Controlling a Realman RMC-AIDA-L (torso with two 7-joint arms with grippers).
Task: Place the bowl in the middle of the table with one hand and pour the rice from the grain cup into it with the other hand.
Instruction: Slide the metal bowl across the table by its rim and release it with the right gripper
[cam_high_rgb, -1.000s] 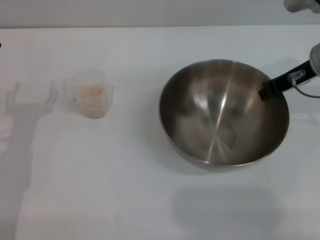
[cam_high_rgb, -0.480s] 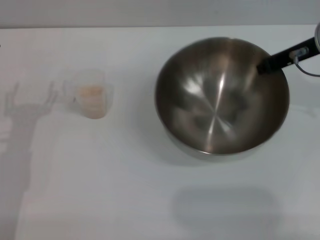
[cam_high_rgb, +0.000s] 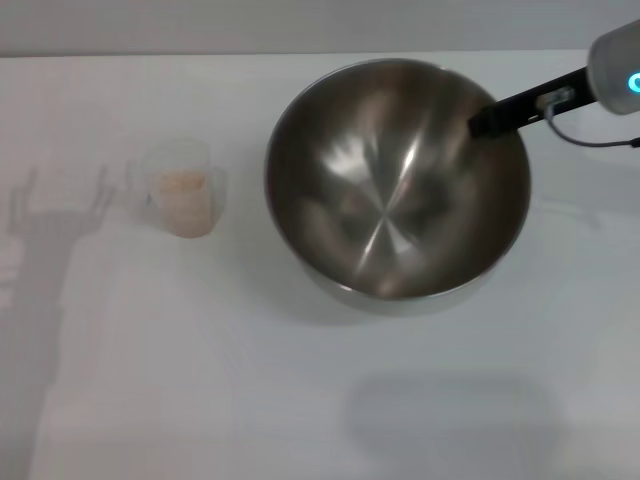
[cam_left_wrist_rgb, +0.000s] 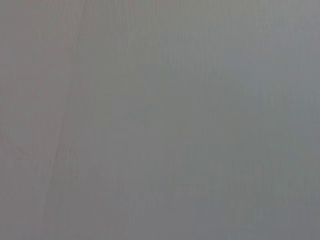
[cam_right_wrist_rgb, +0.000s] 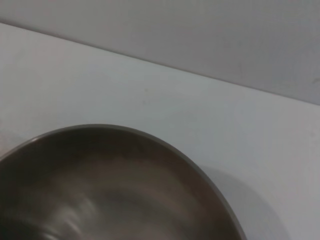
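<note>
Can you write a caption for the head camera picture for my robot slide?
Right hand holds the bowl by its rim above the table, cup of rice waiting at left.

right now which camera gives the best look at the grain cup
The head view: the grain cup stands whole on the table, with rice inside. The right wrist view shows only the bowl; the left wrist view shows nothing of it.

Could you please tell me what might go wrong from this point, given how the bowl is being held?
The right gripper holds the large stainless-steel bowl by one far rim spot only, so it might tilt or slip. Carried further left, the bowl could knock the small transparent plastic grain cup of pale rice, standing on the white table.
</note>
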